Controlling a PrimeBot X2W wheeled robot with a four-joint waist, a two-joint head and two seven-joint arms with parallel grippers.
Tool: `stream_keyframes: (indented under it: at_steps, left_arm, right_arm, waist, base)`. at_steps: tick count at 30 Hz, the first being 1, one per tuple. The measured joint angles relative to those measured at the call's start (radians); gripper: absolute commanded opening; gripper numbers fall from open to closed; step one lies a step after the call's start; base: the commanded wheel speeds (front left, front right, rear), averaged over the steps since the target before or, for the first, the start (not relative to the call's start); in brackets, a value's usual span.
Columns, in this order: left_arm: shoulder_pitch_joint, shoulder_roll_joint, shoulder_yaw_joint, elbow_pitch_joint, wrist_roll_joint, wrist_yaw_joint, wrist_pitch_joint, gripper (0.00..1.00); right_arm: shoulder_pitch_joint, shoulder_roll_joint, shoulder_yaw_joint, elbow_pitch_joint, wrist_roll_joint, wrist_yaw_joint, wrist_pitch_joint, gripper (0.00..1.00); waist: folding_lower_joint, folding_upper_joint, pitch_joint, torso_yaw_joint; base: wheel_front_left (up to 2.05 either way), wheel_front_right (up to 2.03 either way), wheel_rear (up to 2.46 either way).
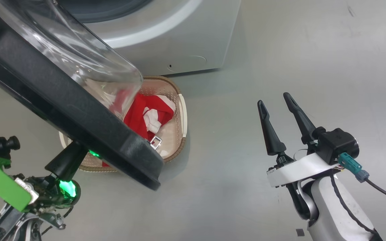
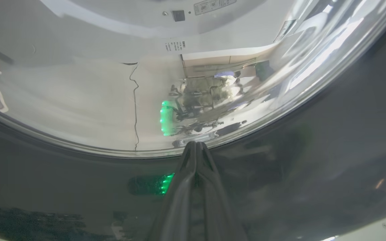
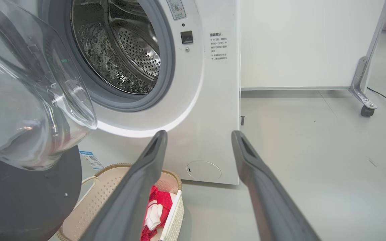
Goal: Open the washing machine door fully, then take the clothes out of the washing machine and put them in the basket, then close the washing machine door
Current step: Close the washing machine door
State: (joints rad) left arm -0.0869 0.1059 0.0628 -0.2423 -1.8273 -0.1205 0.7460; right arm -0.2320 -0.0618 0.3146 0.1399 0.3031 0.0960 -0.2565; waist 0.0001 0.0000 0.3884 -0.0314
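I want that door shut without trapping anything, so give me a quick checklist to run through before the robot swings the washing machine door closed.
1. The washing machine drum is free of laundry: ok, as far as the right wrist view shows it.
2. The clothes are in the basket: ok, red and white fabric lies inside.
3. The left claw is shut at the black ring of the washing machine door: ok; whether it touches, cannot tell.
4. The right claw is out of the door's way: ok, open over the floor, apart from the door.
5. The door clears the basket rim below it: cannot tell.
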Motion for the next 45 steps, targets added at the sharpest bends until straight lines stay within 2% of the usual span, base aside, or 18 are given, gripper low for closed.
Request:
stream_keyframes:
  at_steps: [17,23,28,45]
  left_arm:
    - [-0.159,0.005,0.039,0.053,0.04,0.001,-0.05,0.0]
    - [-0.25,0.016,0.034,0.104,0.08,0.029,-0.075,0.0]
    - [-0.342,0.013,0.028,0.148,0.131,0.045,-0.113,0.0]
    - [-0.595,-0.04,0.031,0.339,0.254,0.045,-0.303,0.0]
  right_arm:
    - [-0.036,0.006,0.003,-0.019,0.053,0.007,0.0,1.0]
    - [-0.061,0.007,0.003,-0.036,0.083,0.007,0.0,1.0]
    - [-0.076,0.008,0.003,-0.047,0.094,0.007,0.0,1.0]
    - [-0.094,0.01,0.004,-0.045,0.127,0.005,0.0,1.0]
  waist:
    - [-0.0001,0.0001,0.078,-0.178]
    - [-0.0001,0.0,0.12,-0.221]
    - [-0.0001,0.0,0.151,-0.244]
    - [-0.0001,0.0,0.176,-0.261]
  base:
    - [0.0,0.0,0.0]
    - [0.0,0.0,0.0]
    - [0.0,0.0,0.0]
    - [0.0,0.0,0.0]
